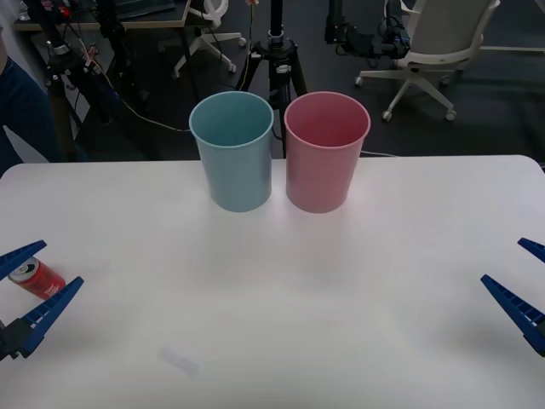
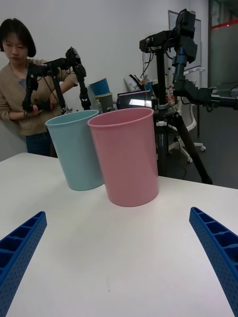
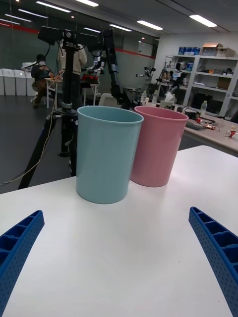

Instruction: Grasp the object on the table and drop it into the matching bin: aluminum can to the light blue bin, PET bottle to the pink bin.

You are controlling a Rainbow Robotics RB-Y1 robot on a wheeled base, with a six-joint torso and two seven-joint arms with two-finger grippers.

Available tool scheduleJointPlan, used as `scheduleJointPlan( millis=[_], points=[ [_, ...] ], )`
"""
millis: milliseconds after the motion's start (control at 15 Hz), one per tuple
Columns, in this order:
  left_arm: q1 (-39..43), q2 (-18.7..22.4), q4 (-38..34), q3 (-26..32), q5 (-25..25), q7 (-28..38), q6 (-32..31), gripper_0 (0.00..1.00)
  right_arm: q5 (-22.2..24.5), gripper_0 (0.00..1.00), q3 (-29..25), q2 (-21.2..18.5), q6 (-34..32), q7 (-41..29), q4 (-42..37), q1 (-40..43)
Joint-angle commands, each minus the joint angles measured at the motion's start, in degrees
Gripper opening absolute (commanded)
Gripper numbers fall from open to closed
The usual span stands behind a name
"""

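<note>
The aluminum can (image 1: pixel 37 278), small and red with a silver top, stands upright on the white table (image 1: pixel 281 281) at the far left. My left gripper (image 1: pixel 34 283) is open, and in the front view the can sits between its two blue fingers (image 1: pixel 53 308). The light blue bin (image 1: pixel 232 152) and the pink bin (image 1: pixel 326 153) stand upright side by side at the table's far middle, blue on the left. At the right edge of the table my right gripper (image 1: pixel 521 277) is open and holds nothing. Both bins also face my left gripper (image 3: pixel 115 215) and my right gripper (image 2: pixel 118 214).
Beyond the table's far edge stand a black tripod (image 1: pixel 274 60), cables and an office chair (image 1: pixel 434 47). A person (image 2: pixel 20 104) stands behind the table's left side handling a black arm rig, away from the bins.
</note>
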Motion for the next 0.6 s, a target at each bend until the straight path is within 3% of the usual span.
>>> scheduleJointPlan(
  millis=[67, 267, 600],
  points=[
    [-1.45, 0.73, -0.19, -0.29, -0.37, 0.0, -0.05, 1.0, 0.0, 1.0, 0.0, 0.0, 0.0, 0.0, 0.0, 0.0],
    [-1.28, 2.93, -0.54, -1.79, 0.51, 0.26, 0.04, 1.0, 0.0, 1.0, 0.0, 0.0, 0.0, 0.0, 0.0, 0.0],
    [-0.05, 2.93, -0.54, -2.31, 1.12, -0.79, 0.13, 1.0, 0.0, 1.0, 0.0, 0.0, 0.0, 0.0, 0.0, 0.0]
  ],
)
